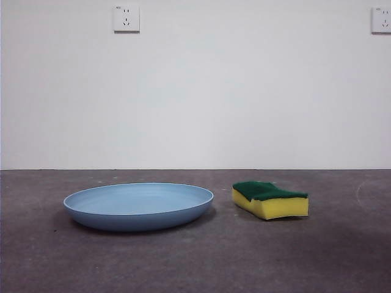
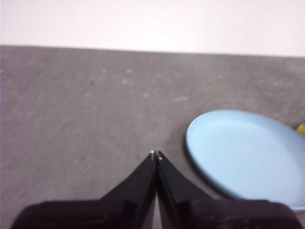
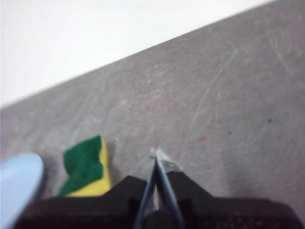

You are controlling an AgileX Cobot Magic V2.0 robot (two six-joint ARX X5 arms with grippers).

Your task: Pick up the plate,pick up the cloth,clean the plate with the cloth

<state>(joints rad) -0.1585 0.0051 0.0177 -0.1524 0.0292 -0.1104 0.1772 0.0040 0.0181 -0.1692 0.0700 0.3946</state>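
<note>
The light-blue plate (image 1: 139,205) lies flat on the grey table, left of centre in the front view. To its right rests the cloth (image 1: 269,199), a yellow sponge block with a dark green top. No arm shows in the front view. In the left wrist view my left gripper (image 2: 156,155) is shut and empty, hovering above bare table beside the plate (image 2: 248,157). In the right wrist view my right gripper (image 3: 156,152) is shut and empty, with the cloth (image 3: 86,167) a short way off to one side and an edge of the plate (image 3: 16,183) past it.
A white wall stands behind the grey table (image 1: 195,256), with two sockets (image 1: 126,18) high on it. Bare tabletop stretches around both objects and toward the front edge.
</note>
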